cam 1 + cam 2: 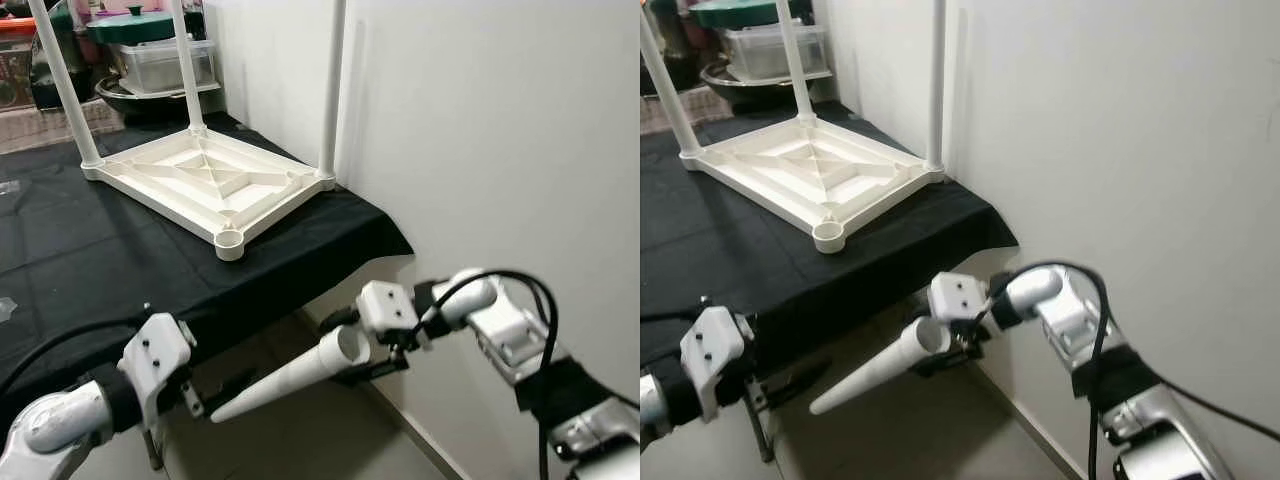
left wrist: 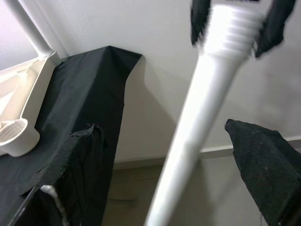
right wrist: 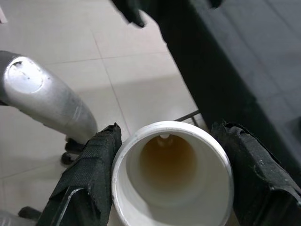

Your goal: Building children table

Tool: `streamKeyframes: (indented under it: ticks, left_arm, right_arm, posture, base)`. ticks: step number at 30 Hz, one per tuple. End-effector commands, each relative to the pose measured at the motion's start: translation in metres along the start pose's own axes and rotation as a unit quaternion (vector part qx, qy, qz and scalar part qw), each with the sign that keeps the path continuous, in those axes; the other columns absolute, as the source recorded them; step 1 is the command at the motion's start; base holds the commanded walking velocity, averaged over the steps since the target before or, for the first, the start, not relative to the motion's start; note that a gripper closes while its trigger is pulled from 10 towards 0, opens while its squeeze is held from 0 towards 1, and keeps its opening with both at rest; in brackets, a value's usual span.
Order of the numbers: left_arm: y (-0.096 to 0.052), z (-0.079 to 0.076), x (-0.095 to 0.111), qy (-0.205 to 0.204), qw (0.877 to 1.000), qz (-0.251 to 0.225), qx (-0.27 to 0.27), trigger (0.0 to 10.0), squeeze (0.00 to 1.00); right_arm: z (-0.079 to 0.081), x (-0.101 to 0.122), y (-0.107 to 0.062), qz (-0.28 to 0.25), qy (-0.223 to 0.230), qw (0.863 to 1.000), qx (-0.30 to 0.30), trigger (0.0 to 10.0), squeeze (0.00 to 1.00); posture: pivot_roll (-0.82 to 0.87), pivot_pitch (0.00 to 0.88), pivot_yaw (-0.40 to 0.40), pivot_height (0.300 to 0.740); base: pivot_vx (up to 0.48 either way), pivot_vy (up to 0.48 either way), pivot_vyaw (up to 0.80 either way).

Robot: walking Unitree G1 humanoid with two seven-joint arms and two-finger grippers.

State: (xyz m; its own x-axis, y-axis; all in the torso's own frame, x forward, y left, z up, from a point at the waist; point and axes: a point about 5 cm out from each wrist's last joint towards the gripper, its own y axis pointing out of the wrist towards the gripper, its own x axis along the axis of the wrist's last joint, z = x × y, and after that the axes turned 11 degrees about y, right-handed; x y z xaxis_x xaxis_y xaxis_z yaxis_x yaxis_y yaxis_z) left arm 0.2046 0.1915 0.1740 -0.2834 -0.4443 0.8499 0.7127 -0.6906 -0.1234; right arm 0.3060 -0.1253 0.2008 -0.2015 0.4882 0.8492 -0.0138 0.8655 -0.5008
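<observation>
The white plastic tabletop [image 1: 210, 185] lies upside down on the black cloth, ribbed underside up. Three white legs [image 1: 188, 65] stand upright in its corner sockets. The near corner socket [image 1: 230, 241] is open. A fourth tapered white leg [image 1: 290, 378] lies nearly level below the cloth's edge, its hollow wide end [image 3: 172, 172] between the right gripper's pads.

Both eye views look forward and down from the head onto the black-clothed tabletop [image 1: 120, 240], the upturned white plastic table frame [image 1: 205, 185] and the white wall; the right eye sits slightly to the side, shifting everything leftward. The left wrist view looks along the left tool [image 2: 164, 160] up the tapered white plastic leg [image 2: 197, 122], very near, sharing the tabletop's corner. The right wrist view peers close into the leg's hollow end, toward the tiled floor [image 3: 61, 42].
</observation>
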Motion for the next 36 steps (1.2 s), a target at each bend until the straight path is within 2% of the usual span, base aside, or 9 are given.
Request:
streamKeyframes:
  ticks: [1,7,8,9,13,19,25,30,36]
  left_arm:
    - [-0.003,0.002,0.001,0.002,1.000,0.006,-0.007,10.0,0.00]
    - [-0.004,0.012,0.005,-0.035,0.998,-0.012,0.045,10.0,0.00]
    - [-0.002,0.015,0.010,-0.077,0.993,-0.038,0.082,10.0,0.00]
    - [-0.002,0.015,0.010,-0.077,0.993,-0.038,0.082,10.0,0.00]
    - [-0.002,0.015,0.013,-0.159,0.973,-0.082,0.145,10.0,0.00]
    - [-0.003,0.019,0.013,-0.177,0.967,-0.097,0.156,10.0,0.00]
    - [0.002,0.023,0.035,-0.225,0.949,-0.158,0.152,10.0,0.00]
    - [0.002,0.019,0.040,-0.260,0.936,-0.182,0.150,10.0,0.00]
    - [0.002,0.017,0.041,-0.266,0.935,-0.184,0.147,10.0,0.00]
  right_arm:
    - [-0.002,0.002,-0.006,-0.010,0.005,1.000,0.003,0.0,0.00]
    - [-0.010,0.006,-0.020,-0.014,-0.001,1.000,-0.020,0.0,0.00]
    - [-0.011,0.006,-0.028,-0.019,0.006,0.999,-0.029,0.0,0.00]
    - [-0.011,0.006,-0.028,-0.019,0.006,0.999,-0.029,0.0,0.00]
    - [-0.010,0.009,-0.057,-0.037,0.022,0.999,-0.033,0.0,0.00]
    - [-0.013,0.023,-0.070,-0.092,0.039,0.994,-0.035,0.0,0.00]
    - [-0.032,0.020,-0.076,-0.194,0.100,0.973,-0.079,0.0,0.00]
    - [-0.036,0.017,-0.079,-0.238,0.132,0.959,-0.083,0.0,0.00]
    - [-0.036,0.013,-0.080,-0.247,0.147,0.954,-0.084,0.0,0.00]
  posture:
    - [-0.02,0.000,-0.063,0.740]
    - [-0.03,0.000,-0.068,0.740]
    - [-0.03,0.000,-0.066,0.740]
    - [-0.03,0.000,-0.066,0.740]
    - [-0.05,0.000,-0.062,0.740]
    - [-0.05,0.000,-0.060,0.740]
    - [-0.02,0.000,-0.062,0.740]
    - [-0.02,0.000,-0.062,0.740]
    - [-0.01,0.000,-0.063,0.740]
  base:
    - [0.000,0.000,0.00]
    - [0.000,0.000,0.00]
    - [0.000,0.000,0.00]
    - [0.000,0.000,0.00]
    - [0.000,0.000,0.00]
    - [0.000,0.000,0.00]
    - [0.000,0.000,0.00]
    - [0.000,0.000,0.00]
    - [0.000,0.000,0.00]
